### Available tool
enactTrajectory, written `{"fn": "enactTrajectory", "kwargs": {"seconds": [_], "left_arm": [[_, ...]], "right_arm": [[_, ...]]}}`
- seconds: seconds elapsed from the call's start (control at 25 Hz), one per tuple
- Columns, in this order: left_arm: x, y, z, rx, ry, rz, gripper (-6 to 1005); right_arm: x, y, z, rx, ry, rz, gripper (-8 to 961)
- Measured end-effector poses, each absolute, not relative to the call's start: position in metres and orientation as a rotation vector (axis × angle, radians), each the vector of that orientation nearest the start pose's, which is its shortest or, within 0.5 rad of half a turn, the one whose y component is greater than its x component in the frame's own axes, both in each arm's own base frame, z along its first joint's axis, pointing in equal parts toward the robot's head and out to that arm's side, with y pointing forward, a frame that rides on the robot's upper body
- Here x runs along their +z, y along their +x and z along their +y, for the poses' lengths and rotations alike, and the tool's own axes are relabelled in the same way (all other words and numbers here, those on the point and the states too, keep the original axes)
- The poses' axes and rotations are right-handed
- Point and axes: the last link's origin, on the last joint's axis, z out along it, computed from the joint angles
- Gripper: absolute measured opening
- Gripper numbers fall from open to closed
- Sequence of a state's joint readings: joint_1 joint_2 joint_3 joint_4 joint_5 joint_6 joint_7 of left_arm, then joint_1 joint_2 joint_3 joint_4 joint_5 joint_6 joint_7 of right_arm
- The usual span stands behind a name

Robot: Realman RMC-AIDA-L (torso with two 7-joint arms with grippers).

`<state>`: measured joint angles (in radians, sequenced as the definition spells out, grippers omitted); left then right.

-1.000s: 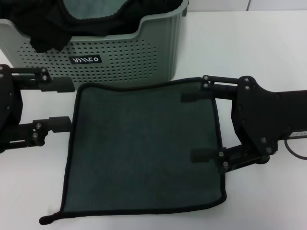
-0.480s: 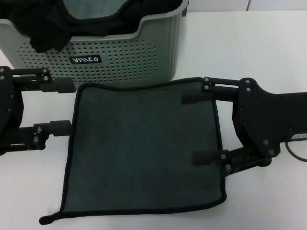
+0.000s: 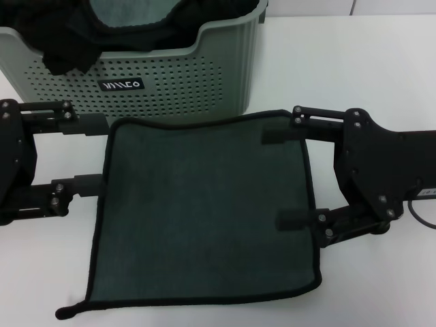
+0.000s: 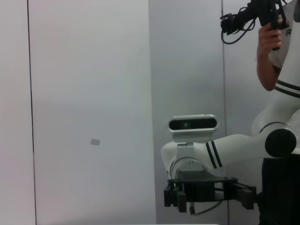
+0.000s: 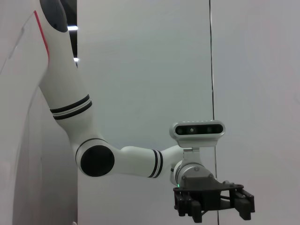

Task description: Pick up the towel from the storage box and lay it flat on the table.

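White surface [image 3: 381, 61], plain. Storage box [image 3: 204, 75] at far left corner, black cloth [image 3: 75, 41] draped over its rim. Towel [image 3: 204, 211] spread flat near the front edge, just in front of the box, one front corner slightly curled. Left gripper [image 3: 85, 153] part open beside the towel's left edge; right gripper [image 3: 283, 177] spread wide over its right edge.

Risk: a right finger could snag the hem on withdrawal and rumple the cloth.

Change: left gripper has opened slightly; towel unmoved.
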<state>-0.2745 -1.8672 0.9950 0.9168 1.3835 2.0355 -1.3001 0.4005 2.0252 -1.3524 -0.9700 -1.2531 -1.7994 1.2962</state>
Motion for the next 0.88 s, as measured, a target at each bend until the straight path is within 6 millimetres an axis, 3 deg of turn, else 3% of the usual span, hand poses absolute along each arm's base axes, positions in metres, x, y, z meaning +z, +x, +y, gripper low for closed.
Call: {"fn": "enactTrajectory", "kwargs": {"seconds": [0.88], "left_arm": [[0.1101, -0.2417, 0.2526, -1.144, -2.814, 0.031, 603]], "right_arm": [[0.0148, 0.1537, 0.2774, 1.343, -2.933, -0.122, 867]]}}
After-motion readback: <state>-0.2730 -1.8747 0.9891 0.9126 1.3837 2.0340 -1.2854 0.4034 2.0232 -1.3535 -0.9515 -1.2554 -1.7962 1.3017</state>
